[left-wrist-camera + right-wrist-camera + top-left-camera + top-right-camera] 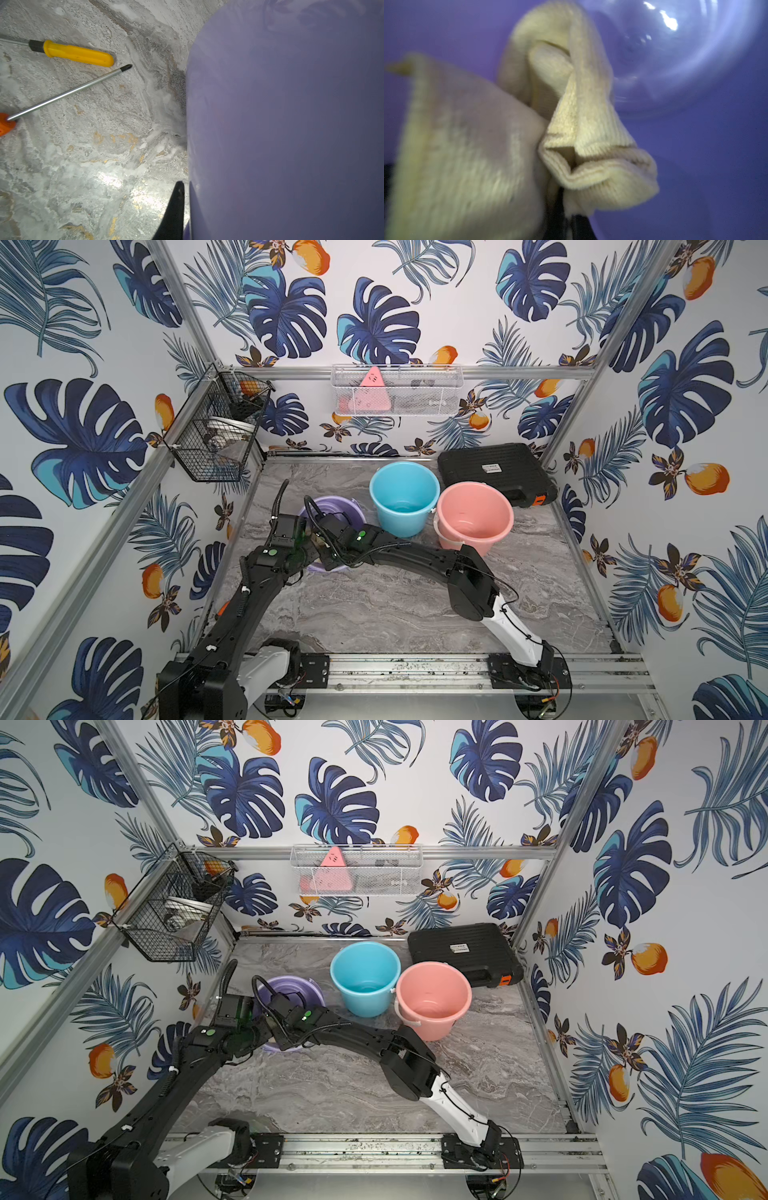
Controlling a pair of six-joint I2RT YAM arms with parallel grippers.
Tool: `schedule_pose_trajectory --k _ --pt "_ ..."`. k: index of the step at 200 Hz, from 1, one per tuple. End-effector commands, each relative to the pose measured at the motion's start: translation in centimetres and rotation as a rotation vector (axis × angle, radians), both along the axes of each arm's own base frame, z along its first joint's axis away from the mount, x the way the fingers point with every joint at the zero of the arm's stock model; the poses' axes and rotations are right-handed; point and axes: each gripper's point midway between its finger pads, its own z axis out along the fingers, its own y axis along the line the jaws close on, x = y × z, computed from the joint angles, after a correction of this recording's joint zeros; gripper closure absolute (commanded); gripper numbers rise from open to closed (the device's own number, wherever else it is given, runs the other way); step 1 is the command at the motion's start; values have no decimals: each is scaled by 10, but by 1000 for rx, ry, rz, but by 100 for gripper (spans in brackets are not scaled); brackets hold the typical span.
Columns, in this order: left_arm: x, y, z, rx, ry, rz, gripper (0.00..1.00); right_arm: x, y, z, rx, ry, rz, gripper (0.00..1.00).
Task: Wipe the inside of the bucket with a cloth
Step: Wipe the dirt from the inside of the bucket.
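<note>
In both top views the left arm [249,601] and the right arm [357,1038] meet over the purple bucket [338,506]; how the jaws stand does not show there.

In the left wrist view the left gripper [184,187] is closed on the wall of the purple bucket, with one black finger [173,214] against the outside. A yellow screwdriver [79,53] and an orange screwdriver [62,95] lie near the bucket on the table [83,166].

In the right wrist view the right gripper [569,226] is inside the purple bucket, clamped on the cloth [583,128], which hangs folded before the bucket's bottom.
</note>
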Motion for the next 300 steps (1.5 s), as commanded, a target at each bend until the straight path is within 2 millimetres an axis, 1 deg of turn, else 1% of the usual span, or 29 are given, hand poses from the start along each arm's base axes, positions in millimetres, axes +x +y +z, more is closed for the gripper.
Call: schedule_pose_trajectory --k 1,18,38,47,69,81,93,105,115,132,144,157,173,189,208,221,244,263,278,286,300 --pt "-1 11 3 50 11 43 100 3 -57 -15 -242 -47 -94 100" --pt "-1 10 4 48 20 41 100 15 -75 3 -279 -142 -150 100" --pt "-1 11 7 52 9 45 100 30 -89 31 -310 -270 -195 100" --pt "0 10 10 45 1 42 100 37 -93 43 -325 -329 -212 100" --pt "-1 8 12 34 -4 28 100 55 -95 59 -379 -451 -237 100" --pt "-2 7 12 34 -5 23 100 63 -91 63 -398 -501 -239 100" --pt "-3 6 12 29 -9 17 100 69 -89 62 -422 -541 -242 100" --pt "-3 5 10 20 -8 12 100 74 -87 59 -446 -568 -246 100" --pt "-2 3 9 11 -6 8 100 75 -85 51 -461 -558 -235 100" --pt "-1 2 6 6 3 5 100 64 -84 30 -478 -493 -206 100" --pt "0 2 6 6 1 8 100 52 -83 20 -474 -444 -190 100" --pt "2 1 6 2 -3 10 100 34 -79 12 -445 -375 -165 100" --pt "4 1 6 0 -6 13 100 7 -66 4 -347 -248 -114 100" --pt "5 1 4 -3 -4 14 100 -20 -45 7 -196 -98 -57 100" --pt "5 0 2 -9 -2 15 100 -51 -12 20 19 60 20 100" --pt "4 1 2 -4 1 15 100 -64 3 34 136 137 50 100" --pt "3 1 4 -3 -5 17 100 -75 16 59 297 198 63 100" --pt "4 0 4 -11 -12 18 100 -80 18 68 364 222 69 100" --pt "4 -1 4 -17 -11 15 100 -80 13 64 355 222 62 100" --pt "4 -1 4 -17 -9 14 100 -77 8 57 317 210 47 100" --pt "4 -2 3 -19 -9 13 100 -69 -8 37 217 178 3 100"
